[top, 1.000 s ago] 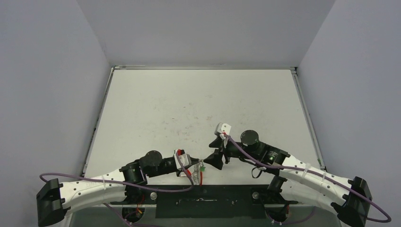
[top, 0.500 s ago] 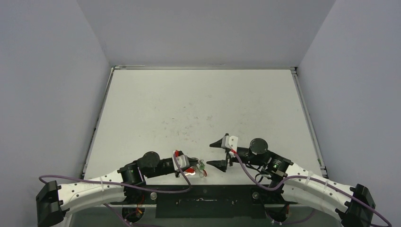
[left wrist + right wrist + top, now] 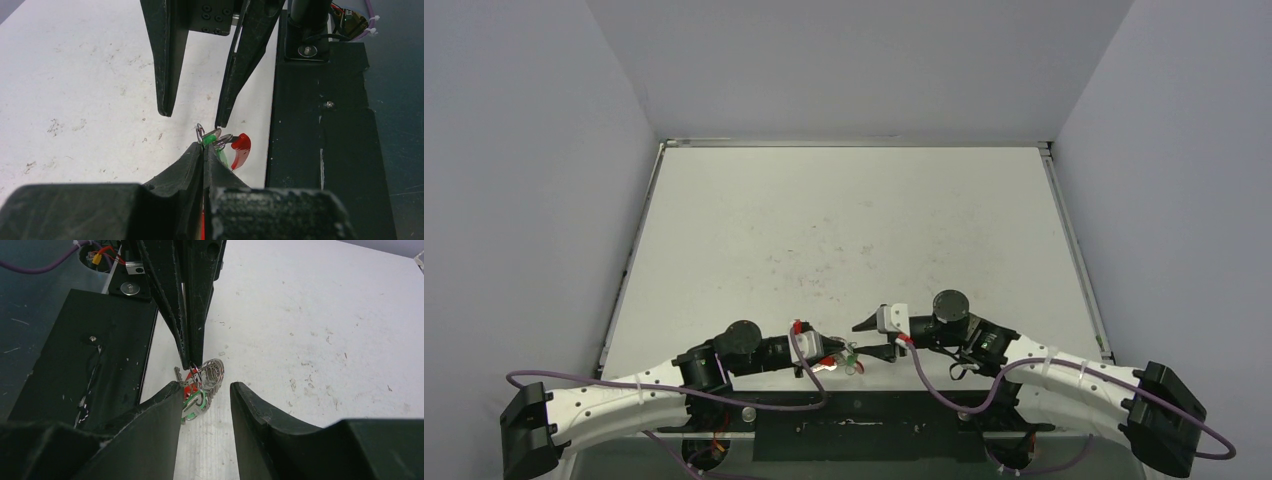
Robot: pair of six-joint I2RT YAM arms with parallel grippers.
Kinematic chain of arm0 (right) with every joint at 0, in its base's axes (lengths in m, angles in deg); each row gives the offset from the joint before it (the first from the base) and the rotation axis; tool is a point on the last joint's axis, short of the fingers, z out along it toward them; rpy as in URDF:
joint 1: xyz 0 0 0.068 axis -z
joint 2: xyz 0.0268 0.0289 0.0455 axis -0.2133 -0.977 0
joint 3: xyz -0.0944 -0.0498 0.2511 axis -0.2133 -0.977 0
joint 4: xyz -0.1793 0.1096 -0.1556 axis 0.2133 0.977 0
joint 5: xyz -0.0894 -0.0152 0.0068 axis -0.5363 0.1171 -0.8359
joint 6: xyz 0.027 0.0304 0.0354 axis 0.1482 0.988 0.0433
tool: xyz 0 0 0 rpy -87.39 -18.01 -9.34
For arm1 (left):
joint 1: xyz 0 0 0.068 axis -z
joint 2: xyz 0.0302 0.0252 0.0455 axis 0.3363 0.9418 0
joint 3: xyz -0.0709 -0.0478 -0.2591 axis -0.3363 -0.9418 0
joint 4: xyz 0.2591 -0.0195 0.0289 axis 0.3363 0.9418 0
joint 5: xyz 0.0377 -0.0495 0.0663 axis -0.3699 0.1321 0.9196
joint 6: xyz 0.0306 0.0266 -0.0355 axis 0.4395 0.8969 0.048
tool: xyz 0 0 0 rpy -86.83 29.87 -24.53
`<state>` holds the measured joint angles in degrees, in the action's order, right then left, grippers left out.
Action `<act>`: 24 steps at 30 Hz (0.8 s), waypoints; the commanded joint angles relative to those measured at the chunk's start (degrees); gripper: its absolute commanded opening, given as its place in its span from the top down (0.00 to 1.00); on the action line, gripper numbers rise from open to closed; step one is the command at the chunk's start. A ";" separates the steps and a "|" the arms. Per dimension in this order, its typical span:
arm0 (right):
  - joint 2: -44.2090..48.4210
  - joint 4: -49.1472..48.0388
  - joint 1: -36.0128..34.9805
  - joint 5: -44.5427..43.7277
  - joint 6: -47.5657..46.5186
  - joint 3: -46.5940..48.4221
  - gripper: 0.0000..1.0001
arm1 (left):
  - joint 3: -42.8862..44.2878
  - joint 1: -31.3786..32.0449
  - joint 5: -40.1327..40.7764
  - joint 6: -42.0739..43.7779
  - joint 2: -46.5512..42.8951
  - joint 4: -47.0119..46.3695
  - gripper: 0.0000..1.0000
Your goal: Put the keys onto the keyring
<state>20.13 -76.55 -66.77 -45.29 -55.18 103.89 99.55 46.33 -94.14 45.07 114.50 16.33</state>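
Your table (image 3: 844, 220) is mostly bare. The work sits at its near edge, just beyond the black base plate (image 3: 854, 425). There your left gripper (image 3: 204, 150) has its jaws pressed together on the keyring (image 3: 214, 372), presenting the silvery coil toward the other arm. Your right gripper (image 3: 205, 386) faces it, jaws spread to either side of the bundle and gripping nothing. The red sleeve (image 3: 240, 145) juts out toward the base plate. The green-headed keys (image 3: 194, 405) hang just beside the right gripper's inner finger, probably your next pinch. Whether either is already threaded, you cannot tell from here.
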 commanded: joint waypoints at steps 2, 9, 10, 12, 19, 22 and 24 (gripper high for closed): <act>-2.64 -5.25 -0.56 4.71 -2.41 1.05 0.64 | 0.28 0.29 -1.32 0.00 -0.16 -4.06 1.00; -4.14 -5.05 -1.38 4.95 -3.25 1.63 0.73 | 0.37 0.29 -1.32 0.09 0.12 -4.54 1.00; -4.36 -5.16 -1.49 5.03 -3.34 1.67 0.73 | 0.37 0.29 -1.30 0.03 0.11 -4.55 1.00; -4.69 -5.50 -1.69 5.16 -3.35 1.77 0.75 | 0.29 0.29 -1.32 0.07 0.17 -4.64 1.00; -6.42 -6.03 -1.89 5.02 -3.19 2.48 0.93 | 0.10 0.29 -1.40 0.04 0.22 -5.01 1.00; -6.29 -2.98 -1.94 4.11 -3.43 3.86 1.00 | 0.12 0.29 -1.25 0.01 -0.16 -4.54 1.00; -5.70 1.20 -1.97 2.81 -3.43 5.73 1.00 | 0.31 0.29 -0.94 0.01 -0.59 -3.80 1.00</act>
<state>13.85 -77.36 -68.28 -42.47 -57.76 104.65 99.37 46.33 -94.40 45.09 114.81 15.92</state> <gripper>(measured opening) 0.038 0.007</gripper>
